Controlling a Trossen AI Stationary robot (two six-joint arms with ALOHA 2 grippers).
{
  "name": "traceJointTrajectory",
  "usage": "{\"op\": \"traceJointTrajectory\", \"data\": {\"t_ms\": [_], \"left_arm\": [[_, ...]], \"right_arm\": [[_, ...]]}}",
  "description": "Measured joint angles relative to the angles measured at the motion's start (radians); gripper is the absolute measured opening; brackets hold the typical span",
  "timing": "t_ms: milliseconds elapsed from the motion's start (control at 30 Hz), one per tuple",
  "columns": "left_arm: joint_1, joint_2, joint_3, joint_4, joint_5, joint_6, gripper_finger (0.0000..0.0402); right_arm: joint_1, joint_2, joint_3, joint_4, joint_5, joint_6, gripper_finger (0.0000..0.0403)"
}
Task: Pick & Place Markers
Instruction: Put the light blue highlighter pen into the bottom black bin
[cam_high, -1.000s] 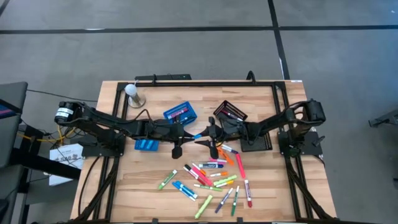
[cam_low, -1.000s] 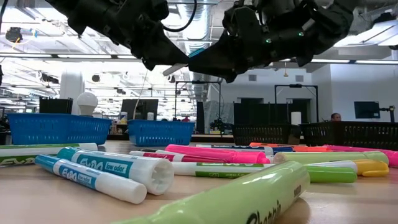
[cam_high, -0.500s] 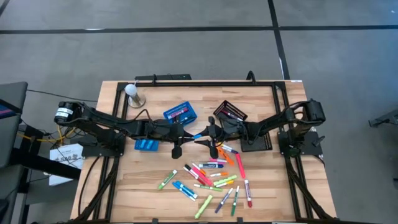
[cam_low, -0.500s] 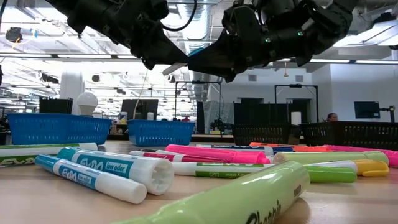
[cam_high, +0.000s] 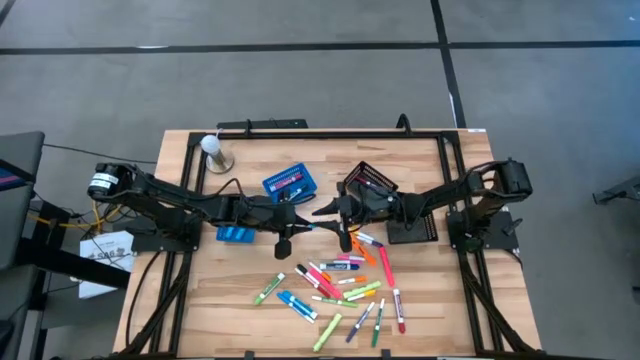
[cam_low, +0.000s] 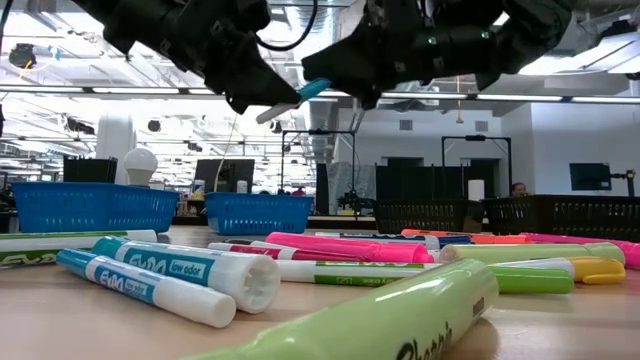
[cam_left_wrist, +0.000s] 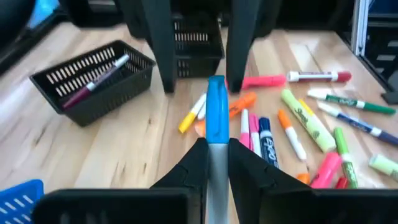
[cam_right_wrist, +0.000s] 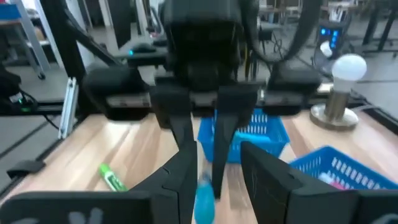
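Task barely started — most markers (cam_high: 340, 285) lay scattered on the near part of the counter (cam_high: 230, 290). A few sat in the blue basket (cam_high: 289, 183) and the black mesh basket (cam_high: 368, 181) farther back. Mid-counter, above the pile, the left gripper (cam_left_wrist: 216, 155) had its jaws clamped on a blue-capped marker (cam_left_wrist: 216, 115). The right gripper (cam_right_wrist: 214, 168) met it tip to tip, jaws spread around the cap — a handover, apparently.

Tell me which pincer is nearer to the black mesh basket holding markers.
The right. The right pincer hangs just beside the mesh basket, toward the table's middle. The left pincer, shut on a blue marker, is farther off, nearer the blue basket.
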Motion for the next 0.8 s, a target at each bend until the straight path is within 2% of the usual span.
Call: {"op": "traceJointTrajectory", "data": {"t_ms": [200, 533, 633, 800], "left_arm": [[0.0, 0.0, 0.0, 0.003, -0.039, 0.003, 0.0042], [0.0, -0.001, 0.0, 0.021, -0.048, 0.003, 0.0043], [0.0, -0.001, 0.0, 0.03, -0.047, 0.003, 0.0044], [0.0, -0.001, 0.0, 0.033, -0.044, 0.003, 0.0044]], "right_arm": [[0.007, -0.001, -0.001, -0.052, -0.002, 0.0, 0.0113], [0.007, 0.0, -0.003, -0.072, -0.003, -0.001, 0.0111], [0.006, 0.0, -0.003, -0.073, -0.002, -0.001, 0.0098], [0.005, 0.0, -0.004, -0.073, -0.002, -0.002, 0.0053]]}}
